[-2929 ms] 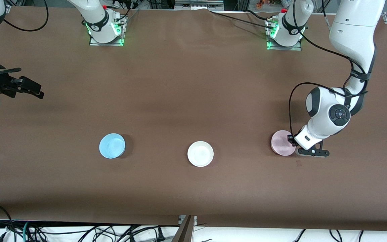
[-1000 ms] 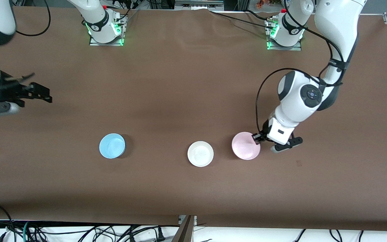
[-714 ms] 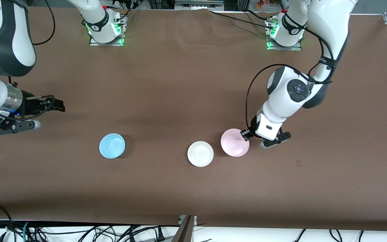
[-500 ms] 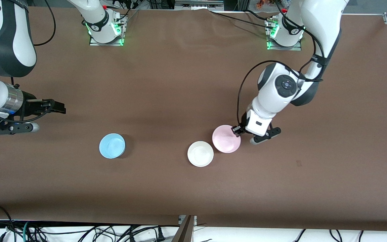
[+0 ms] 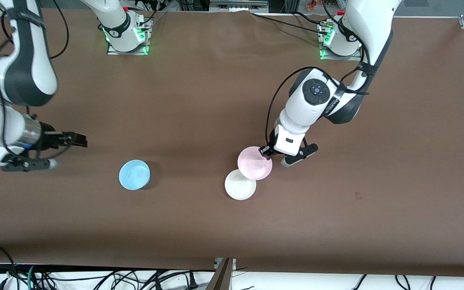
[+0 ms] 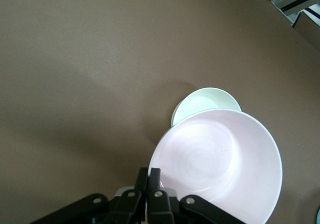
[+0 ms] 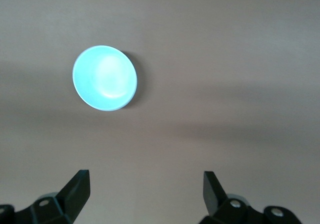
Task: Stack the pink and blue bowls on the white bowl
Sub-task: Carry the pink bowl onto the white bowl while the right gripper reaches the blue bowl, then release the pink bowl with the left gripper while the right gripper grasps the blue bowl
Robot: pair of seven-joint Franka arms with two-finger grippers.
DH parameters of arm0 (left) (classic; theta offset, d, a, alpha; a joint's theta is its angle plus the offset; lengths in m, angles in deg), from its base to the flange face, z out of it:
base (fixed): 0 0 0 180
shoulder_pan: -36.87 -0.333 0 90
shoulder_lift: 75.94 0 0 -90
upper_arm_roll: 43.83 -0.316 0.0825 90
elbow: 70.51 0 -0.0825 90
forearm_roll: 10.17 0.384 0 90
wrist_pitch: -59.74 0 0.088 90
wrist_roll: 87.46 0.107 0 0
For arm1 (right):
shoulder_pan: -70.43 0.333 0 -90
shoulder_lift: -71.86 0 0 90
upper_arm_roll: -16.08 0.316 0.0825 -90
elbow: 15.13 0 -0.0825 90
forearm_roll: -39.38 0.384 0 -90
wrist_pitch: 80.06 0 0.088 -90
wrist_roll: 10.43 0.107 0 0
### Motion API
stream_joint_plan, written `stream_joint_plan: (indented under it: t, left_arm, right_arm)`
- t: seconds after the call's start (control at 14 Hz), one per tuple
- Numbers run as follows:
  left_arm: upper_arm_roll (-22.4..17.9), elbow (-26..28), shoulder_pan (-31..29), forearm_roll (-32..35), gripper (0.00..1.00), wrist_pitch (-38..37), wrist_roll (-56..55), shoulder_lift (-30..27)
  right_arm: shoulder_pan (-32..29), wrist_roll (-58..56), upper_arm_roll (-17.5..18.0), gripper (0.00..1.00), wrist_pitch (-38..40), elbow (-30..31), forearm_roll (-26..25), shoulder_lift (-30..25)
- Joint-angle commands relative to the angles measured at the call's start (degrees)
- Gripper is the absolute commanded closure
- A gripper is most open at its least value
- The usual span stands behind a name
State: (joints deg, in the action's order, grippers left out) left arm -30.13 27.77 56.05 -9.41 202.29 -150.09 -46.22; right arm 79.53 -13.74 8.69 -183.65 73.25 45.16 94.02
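Observation:
My left gripper (image 5: 265,152) is shut on the rim of the pale pink bowl (image 5: 254,163) and holds it in the air, partly over the white bowl (image 5: 239,186) on the table. In the left wrist view the pink bowl (image 6: 220,164) covers part of the white bowl (image 6: 206,100), and my gripper (image 6: 149,179) pinches its rim. The light blue bowl (image 5: 134,174) sits on the table toward the right arm's end, also in the right wrist view (image 7: 104,78). My right gripper (image 5: 79,140) is open and empty above the table near the blue bowl; its fingers (image 7: 80,185) stand wide apart.
The brown table (image 5: 216,225) carries only the three bowls. The arms' bases (image 5: 127,38) stand along the table edge farthest from the front camera. Cables hang below the edge nearest the camera.
My left gripper has carried the pink bowl from the left arm's end of the table to partly over the white bowl. My right gripper has moved in toward the blue bowl.

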Motion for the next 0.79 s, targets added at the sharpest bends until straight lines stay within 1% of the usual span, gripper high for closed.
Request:
stream_joint_plan:
  t: [0.0, 0.14, 0.29, 0.43, 0.57, 0.64, 0.71]
  left_arm:
    - [-1.74, -6.50, 2.96, 4.93, 1.00, -1.49, -6.95, 4.63]
    - [-2.53, -9.76, 4.54, 7.40, 1.00, -2.62, -10.39, 7.27]
    - [-3.14, -12.40, 5.34, 7.76, 1.00, -2.98, -11.63, 9.47]
    - [-5.68, -14.07, 7.70, 7.67, 1.00, -2.98, -12.16, 10.70]
    - [-8.15, -16.09, 9.64, 7.50, 1.00, -2.98, -13.03, 12.37]
    - [-8.33, -17.06, 9.65, 7.58, 1.00, -2.98, -13.56, 13.33]
    - [-8.42, -17.76, 9.65, 7.58, 1.00, -2.98, -13.65, 13.95]
  right_arm:
    - [2.49, 4.16, -0.08, 0.00, -5.45, -0.49, 1.60, 4.80]
    - [3.99, 5.50, -0.08, 0.00, -10.64, -0.49, 1.78, 8.93]
    - [4.43, 6.29, 0.01, 0.00, -14.43, -0.40, 1.78, 12.54]
    - [4.35, 6.30, 0.01, 0.00, -17.68, -0.40, 1.86, 15.53]
    - [4.26, 6.38, 0.01, 0.01, -19.88, -0.40, 1.86, 17.64]
    - [4.26, 6.38, 0.01, 0.02, -20.67, -0.31, 2.30, 18.35]
    - [4.26, 6.38, 0.01, 0.05, -21.29, -0.31, 3.26, 18.97]
